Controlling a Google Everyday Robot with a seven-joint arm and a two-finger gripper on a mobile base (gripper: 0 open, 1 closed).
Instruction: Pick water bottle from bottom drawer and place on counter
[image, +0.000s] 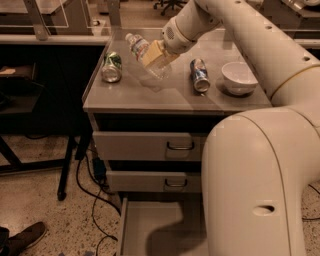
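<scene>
The water bottle (141, 50), clear with a white cap and reddish-white label, is tilted with its cap to the upper left, held just above the counter (175, 92). My gripper (154, 55) is shut on the bottle's middle, over the counter's centre-left. The bottom drawer (155, 231) is pulled open below, its tray partly hidden by my arm.
A green can (111, 67) lies on the counter's left. A blue can (200, 75) lies right of the bottle, and a white bowl (239, 78) stands at the far right. Two upper drawers (150, 146) are shut. Cables lie on the floor at left.
</scene>
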